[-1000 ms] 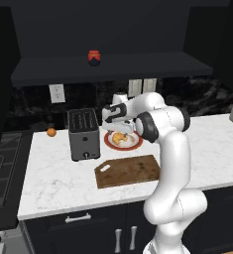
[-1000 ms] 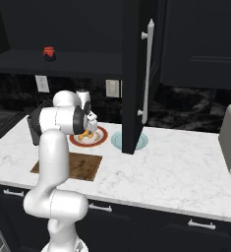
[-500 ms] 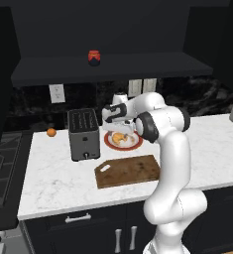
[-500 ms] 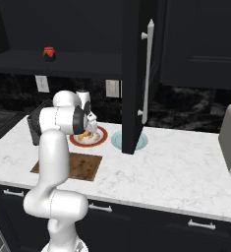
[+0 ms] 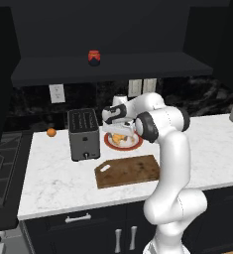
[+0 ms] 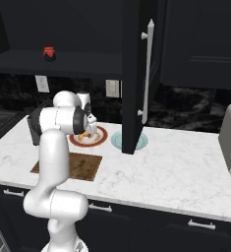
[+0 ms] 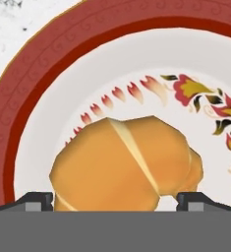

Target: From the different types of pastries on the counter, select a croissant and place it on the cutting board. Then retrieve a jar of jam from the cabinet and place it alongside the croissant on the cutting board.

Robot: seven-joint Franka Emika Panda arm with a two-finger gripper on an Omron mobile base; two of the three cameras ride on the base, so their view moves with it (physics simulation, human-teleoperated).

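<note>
1. Your gripper [image 7: 115, 201] is spread wide and holding nothing. In the hand view its two dark fingertips [image 7: 36, 201] stand at either side of the croissant [image 7: 127, 165], the left one just outside its body, the right one at its inner curve.

2. The croissant lies on the round red-rimmed plate [image 7: 23, 93], on the white centre inside the patterned ring. From the base views the plate [image 5: 133, 145] sits on the counter [image 5: 53, 173] between the toaster [image 5: 83, 134] and the arm, just behind the cutting board [image 5: 128, 170].

3. The relation that matters: the croissant is straight ahead of the jaws and centred between them. It curves round and down out of the hand view, so as things stand you would be closing across its body, not along its length. Its sides look close to the fingertips, so I judge there is little room to spare.

4. Whether the tips are already low enough to flank the pastry or are above it I cannot tell from these views; the base views hide the tips behind the wrist.

5. My reading is that the pick is about to happen, not done. The board is bare, and the jar of jam [image 5: 93, 57] sits on the shelf of the cabinet [image 5: 108, 69].

6. Watch that the tips do not catch the plate's surface when you close.
</note>
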